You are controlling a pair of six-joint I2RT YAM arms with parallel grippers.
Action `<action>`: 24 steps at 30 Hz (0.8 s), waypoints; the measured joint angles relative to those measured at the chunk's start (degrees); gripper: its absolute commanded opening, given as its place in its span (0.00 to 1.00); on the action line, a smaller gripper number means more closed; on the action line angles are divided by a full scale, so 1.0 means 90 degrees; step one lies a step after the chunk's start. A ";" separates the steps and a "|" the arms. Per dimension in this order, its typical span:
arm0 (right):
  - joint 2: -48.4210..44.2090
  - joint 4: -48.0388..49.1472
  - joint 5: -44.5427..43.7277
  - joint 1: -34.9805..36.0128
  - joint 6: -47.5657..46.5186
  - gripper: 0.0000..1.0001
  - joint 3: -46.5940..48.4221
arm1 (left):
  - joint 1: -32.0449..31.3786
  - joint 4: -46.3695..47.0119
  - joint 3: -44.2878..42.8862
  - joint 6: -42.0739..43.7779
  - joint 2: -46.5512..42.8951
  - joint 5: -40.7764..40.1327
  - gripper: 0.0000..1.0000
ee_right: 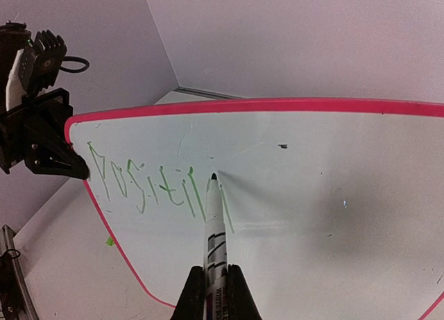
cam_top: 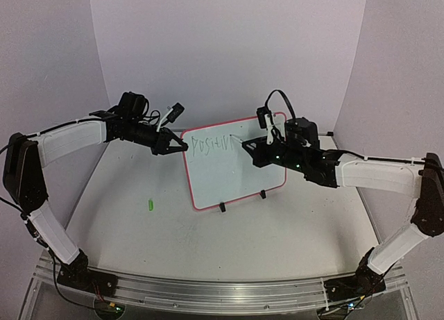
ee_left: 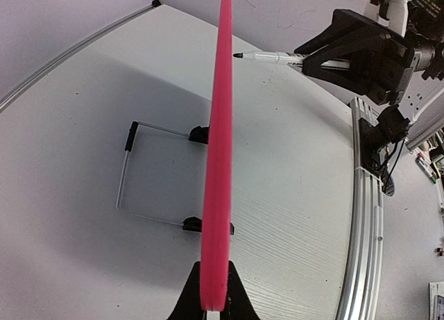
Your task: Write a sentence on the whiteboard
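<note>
The whiteboard (cam_top: 236, 181) stands tilted on the table, white with a red-pink rim. Edge-on in the left wrist view, the whiteboard (ee_left: 220, 125) is a red strip. My left gripper (cam_top: 182, 145) is shut on its upper left rim, jaws (ee_left: 214, 302) pinching it. My right gripper (ee_right: 216, 292) is shut on a white marker (ee_right: 215, 230). Its dark tip sits at the board face beside the last green stroke. The sentence (ee_right: 149, 184) is one partial line of thin green letters, roughly "POSITIV", also visible from above (cam_top: 211, 145).
A small green cap (cam_top: 149, 205) lies on the table left of the board. Two black clip feet (cam_top: 223, 207) hold the board's lower edge, and a wire stand (ee_left: 132, 174) lies behind it. An aluminium rail (cam_top: 208, 292) runs along the near table edge.
</note>
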State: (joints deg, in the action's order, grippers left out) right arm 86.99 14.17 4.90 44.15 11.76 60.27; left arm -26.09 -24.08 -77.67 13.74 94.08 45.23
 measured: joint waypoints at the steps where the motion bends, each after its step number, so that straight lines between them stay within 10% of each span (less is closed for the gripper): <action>1: 0.0026 0.0000 -0.0004 0.0002 -0.0002 0.00 0.0015 | -0.0002 0.0000 0.0000 0.0002 0.0000 0.0000 0.00; 24: 0.0091 0.0037 -0.0086 0.0004 -0.0055 0.00 0.0028 | -0.0010 0.0000 -0.0002 -0.0001 0.0000 -0.0024 0.00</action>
State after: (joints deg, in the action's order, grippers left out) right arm 87.81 14.50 4.12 44.18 11.27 60.52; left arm -26.18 -24.08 -77.69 13.74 94.08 45.01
